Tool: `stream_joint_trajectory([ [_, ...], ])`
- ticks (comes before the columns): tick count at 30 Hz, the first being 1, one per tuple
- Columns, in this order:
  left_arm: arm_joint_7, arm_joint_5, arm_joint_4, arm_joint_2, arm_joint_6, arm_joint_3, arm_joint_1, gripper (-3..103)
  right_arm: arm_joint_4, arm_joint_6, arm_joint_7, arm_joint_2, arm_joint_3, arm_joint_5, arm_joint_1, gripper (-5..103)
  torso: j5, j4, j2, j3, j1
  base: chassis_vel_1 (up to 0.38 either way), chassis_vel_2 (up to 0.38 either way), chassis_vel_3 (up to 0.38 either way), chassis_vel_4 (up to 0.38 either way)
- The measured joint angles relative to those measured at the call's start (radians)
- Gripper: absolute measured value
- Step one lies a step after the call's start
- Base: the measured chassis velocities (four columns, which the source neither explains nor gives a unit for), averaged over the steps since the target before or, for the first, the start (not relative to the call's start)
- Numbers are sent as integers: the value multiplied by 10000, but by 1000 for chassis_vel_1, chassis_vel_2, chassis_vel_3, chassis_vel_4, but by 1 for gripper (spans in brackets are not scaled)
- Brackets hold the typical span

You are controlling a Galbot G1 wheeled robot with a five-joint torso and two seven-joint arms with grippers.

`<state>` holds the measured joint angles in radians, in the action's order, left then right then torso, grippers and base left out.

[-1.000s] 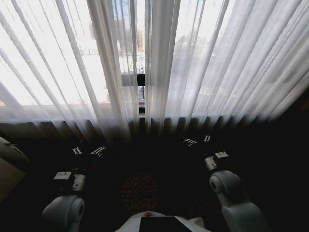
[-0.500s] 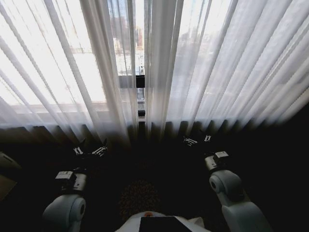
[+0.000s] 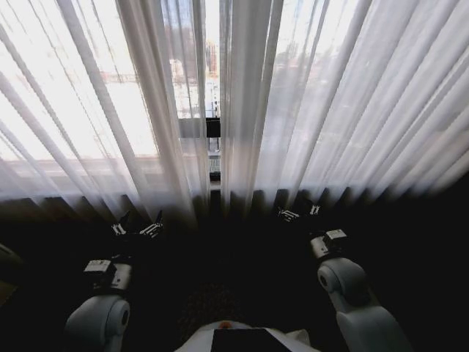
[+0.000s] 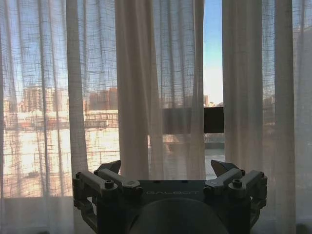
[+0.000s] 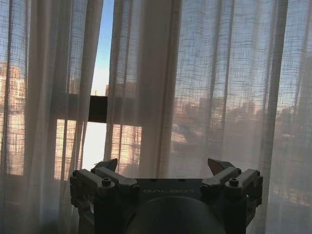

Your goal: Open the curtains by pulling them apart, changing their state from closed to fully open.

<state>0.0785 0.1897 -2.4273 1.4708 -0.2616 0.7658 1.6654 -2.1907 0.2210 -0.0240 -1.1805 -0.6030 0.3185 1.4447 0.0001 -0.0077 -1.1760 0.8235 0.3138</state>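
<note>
Head view differs from the earlier frames as a whole: the window band sits slightly lower and the dark floor takes less of the lower part, which is camera motion. Both arms keep the same low, forward pose. The left curtain and the right curtain hang closed across the window, with a narrow gap between their inner edges showing the dark window frame bar. The left gripper sits low on the left, short of the fabric, fingers spread wide and empty. The right gripper sits low on the right, close to the hem of the right panel, fingers likewise wide apart and holding nothing. In the wrist views the left gripper and the right gripper each face the cloth with clear space between their tips. The fabric is thin, woven and translucent, falling in long vertical pleats; buildings show faintly through it.
</note>
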Motion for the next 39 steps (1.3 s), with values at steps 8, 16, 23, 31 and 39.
stream_joint_trajectory([
  [8,0,9,-13,-4,23,44,20,100,-8,0,57,-23,9,4,-18,100,2,1,0,0,0,-150,148,147,-146],
  [16,1,16,-3,-20,32,34,1,100,-24,0,58,-18,13,4,-20,100,0,1,-1,0,0,-175,163,159,-161],
  [23,1,26,9,-33,37,42,1,100,-42,11,58,-1,24,3,-20,100,1,0,-1,0,0,-173,159,152,-165],
  [31,0,27,35,-21,48,38,11,100,-36,21,58,5,74,-6,-61,100,1,2,0,1,3,-158,173,168,-168],
  [39,0,30,35,-38,48,43,-27,100,-39,30,57,-19,87,-11,-79,100,0,0,0,1,3,-161,149,160,-148],
])
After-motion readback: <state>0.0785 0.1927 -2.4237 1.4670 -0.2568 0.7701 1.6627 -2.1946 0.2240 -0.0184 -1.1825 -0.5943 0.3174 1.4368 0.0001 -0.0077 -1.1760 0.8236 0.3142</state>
